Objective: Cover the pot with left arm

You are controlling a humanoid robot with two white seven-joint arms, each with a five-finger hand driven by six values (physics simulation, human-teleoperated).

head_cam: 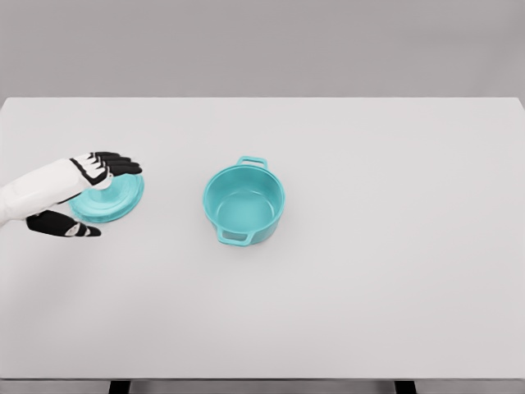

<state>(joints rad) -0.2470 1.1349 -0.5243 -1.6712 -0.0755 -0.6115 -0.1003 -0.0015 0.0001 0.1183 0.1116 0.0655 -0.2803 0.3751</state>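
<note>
Teal pot point(244, 201) sits uncovered mid-table, lid point(111, 199) well apart at left.
Left hand point(82, 190) hovers spread over the lid, grasping nothing; lifting and covering remain.

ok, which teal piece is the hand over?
The lid, the flat disc at the table's left under the left hand. The pot sits apart, uncovered.
</note>
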